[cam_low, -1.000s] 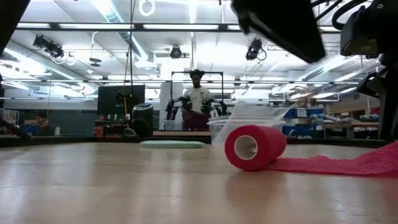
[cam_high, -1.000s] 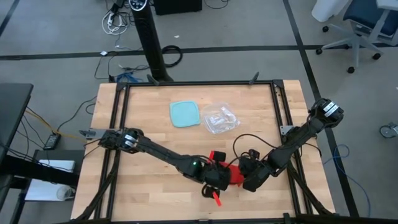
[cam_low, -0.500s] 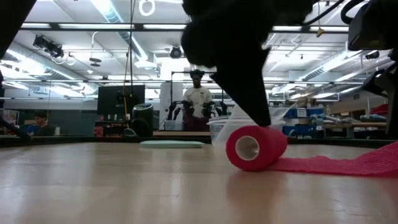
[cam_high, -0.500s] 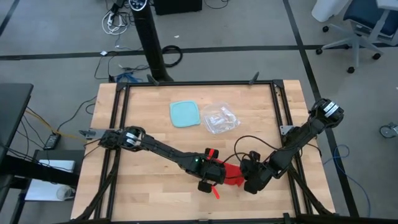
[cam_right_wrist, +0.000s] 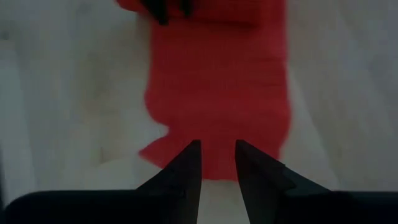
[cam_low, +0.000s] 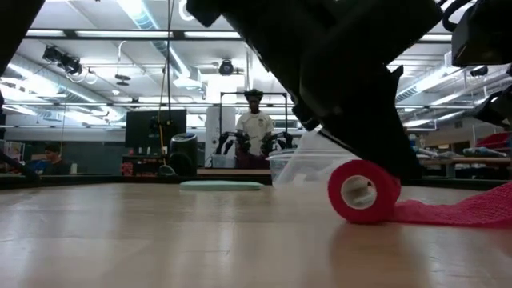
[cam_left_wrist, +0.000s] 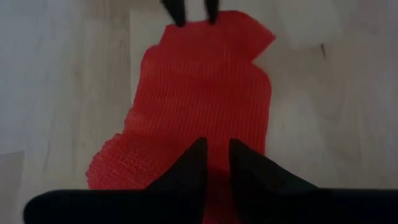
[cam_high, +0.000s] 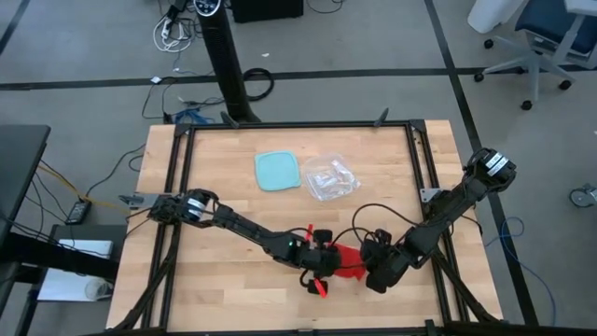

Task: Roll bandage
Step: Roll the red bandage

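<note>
bandage (cam_low: 364, 190): red roll on table (cam_low: 160, 240), tail trailing right | dark arm (cam_low: 336, 72) above, touching roll

You've got a bright red bandage (cam_left_wrist: 205, 87) with a fine ribbed weave, running out ahead of the black left gripper (cam_left_wrist: 215, 155) fingers. It's the same red past the black right gripper (cam_right_wrist: 217, 157) fingers. Your table (cam_high: 224, 187) is pale wood planks with a black frame. Further off there's a light blue-green square lid (cam_high: 278, 171) and a clear crinkly bag (cam_high: 329, 177).
</note>
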Robot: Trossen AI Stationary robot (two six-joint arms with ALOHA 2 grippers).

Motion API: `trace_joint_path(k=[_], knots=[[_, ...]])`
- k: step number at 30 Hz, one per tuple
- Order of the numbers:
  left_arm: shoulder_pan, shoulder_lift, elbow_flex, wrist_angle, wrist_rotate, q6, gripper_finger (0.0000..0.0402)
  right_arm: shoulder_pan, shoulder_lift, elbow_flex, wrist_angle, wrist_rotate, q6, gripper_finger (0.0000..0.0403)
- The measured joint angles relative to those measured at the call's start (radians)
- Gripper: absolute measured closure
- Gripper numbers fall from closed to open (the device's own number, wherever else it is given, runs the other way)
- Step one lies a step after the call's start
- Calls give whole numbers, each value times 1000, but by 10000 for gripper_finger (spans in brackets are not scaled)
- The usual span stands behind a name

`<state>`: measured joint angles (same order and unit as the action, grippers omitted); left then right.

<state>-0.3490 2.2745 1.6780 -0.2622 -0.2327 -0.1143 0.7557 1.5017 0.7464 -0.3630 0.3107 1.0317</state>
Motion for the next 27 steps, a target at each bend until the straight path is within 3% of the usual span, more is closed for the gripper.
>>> trace_joint_path(k=[7, 19, 23, 27], knots=[[2, 11, -11, 108, 24, -3, 330, 1, 0, 0, 102, -53, -16, 304], [1, 13, 289, -432, -42, 36, 330, -1, 16, 0, 105, 20, -19, 304], [-2, 13, 286, -504, -42, 25, 330, 4, 62, 0, 157, 23, -36, 304], [-6, 12, 215, -397, -43, 26, 330, 3, 114, 0, 165, 11, -47, 304]])
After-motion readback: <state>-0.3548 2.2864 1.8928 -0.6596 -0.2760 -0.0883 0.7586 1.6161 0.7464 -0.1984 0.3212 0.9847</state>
